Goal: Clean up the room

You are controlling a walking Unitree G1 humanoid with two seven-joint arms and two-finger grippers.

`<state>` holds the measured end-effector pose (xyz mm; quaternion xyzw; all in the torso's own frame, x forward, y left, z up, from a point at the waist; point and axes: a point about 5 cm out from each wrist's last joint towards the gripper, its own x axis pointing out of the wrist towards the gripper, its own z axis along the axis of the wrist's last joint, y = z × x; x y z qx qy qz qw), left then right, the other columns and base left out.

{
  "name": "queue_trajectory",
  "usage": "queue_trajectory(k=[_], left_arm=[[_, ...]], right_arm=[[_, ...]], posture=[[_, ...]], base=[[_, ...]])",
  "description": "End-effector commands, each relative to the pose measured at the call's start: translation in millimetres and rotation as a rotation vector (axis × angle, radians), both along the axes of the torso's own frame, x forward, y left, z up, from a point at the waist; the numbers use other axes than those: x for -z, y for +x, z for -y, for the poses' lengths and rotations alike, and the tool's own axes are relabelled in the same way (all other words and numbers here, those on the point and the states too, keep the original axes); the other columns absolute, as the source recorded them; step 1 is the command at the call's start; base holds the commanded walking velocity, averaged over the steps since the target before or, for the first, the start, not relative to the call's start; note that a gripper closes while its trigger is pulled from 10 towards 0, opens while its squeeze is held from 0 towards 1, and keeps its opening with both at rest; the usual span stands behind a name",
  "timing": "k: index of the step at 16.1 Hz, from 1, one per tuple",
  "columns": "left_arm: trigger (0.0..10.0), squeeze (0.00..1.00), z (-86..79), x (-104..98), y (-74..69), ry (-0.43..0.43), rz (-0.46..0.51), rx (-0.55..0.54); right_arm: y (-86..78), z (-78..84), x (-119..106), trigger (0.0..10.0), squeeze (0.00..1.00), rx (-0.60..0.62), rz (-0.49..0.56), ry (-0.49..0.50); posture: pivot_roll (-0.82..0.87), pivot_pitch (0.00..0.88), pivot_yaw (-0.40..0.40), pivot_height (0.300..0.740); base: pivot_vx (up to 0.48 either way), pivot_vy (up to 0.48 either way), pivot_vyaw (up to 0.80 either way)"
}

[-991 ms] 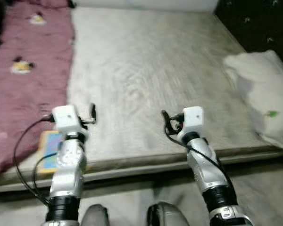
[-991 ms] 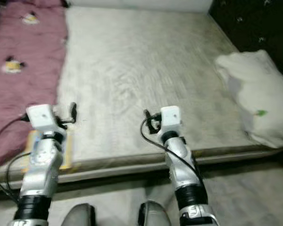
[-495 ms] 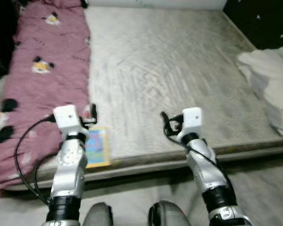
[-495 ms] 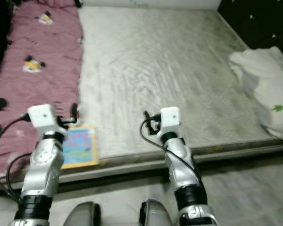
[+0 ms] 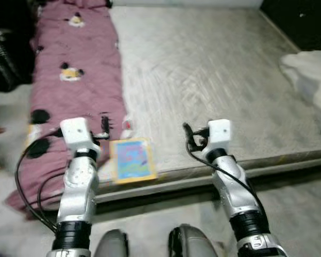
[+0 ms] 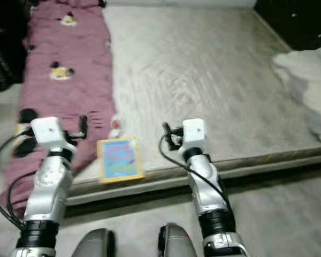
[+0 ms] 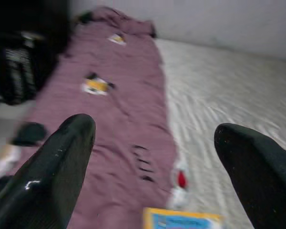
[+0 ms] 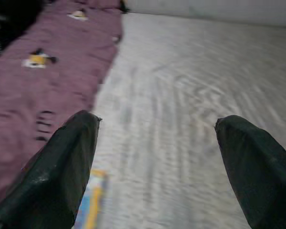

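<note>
Your left claw (image 5: 103,127) hangs released and empty, the purple blanket (image 5: 75,80) ahead of it, the colourful book (image 5: 132,159) just to its right at the bed (image 5: 214,69) edge. Your right claw (image 5: 188,138) is spread and empty too, white bedding (image 5: 310,75) far right. Tidying looks barely begun; no containers are visible.
</note>
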<state>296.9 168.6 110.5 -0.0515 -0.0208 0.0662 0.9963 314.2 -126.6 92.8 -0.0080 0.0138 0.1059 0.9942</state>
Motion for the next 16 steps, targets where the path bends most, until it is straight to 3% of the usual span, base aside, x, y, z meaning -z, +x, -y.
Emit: queue_trajectory(k=[1, 5, 10, 12, 14, 16], left_arm=[[10.0, 0.0, 7.6, 2, -1.2, -0.005, -0.007, 0.008], [10.0, 0.0, 1.1, -3, -3.5, 0.079, 0.007, -0.039], [10.0, 0.0, -0.7, -3, -6.5, 0.055, 0.012, -0.013], [10.0, 0.0, -7.4, -6, -14.4, 0.124, 0.04, -0.037], [10.0, 0.0, -12.4, -13, -23.4, 0.251, 0.085, -0.044], [10.0, 0.0, -11.8, -11, -28.7, 0.322, 0.085, -0.028]], right_arm=[[-0.9, 11.5, 0, 10.0, 0.0, 0.03, 0.004, -0.019], [-1.9, 9.5, -3, 10.0, 0.0, 0.023, 0.014, -0.02], [-3.5, 9.1, -6, 10.0, 0.0, 0.029, 0.02, 0.011], [-9.4, 12.8, -15, 10.0, 0.0, 0.054, 0.053, 0.11], [-15.6, 15.9, -24, 10.0, 0.0, 0.071, 0.109, 0.072], [-20.4, 16.0, -26, 10.0, 0.0, 0.068, 0.154, -0.002]], posture=[[-0.01, 0.168, -0.058, 0.74], [0.0, 0.173, -0.055, 0.74], [0.0, 0.17, -0.053, 0.74], [0.0, 0.171, -0.049, 0.74], [0.0, 0.171, -0.045, 0.74], [0.0, 0.167, -0.037, 0.74]], base=[[0.0, 0.472, 0.0], [0.0, 0.118, 0.0], [0.0, 0.0, 0.0], [0.0, 0.0, 0.0], [0.0, 0.0, 0.0], [0.0, 0.0, 0.0]])
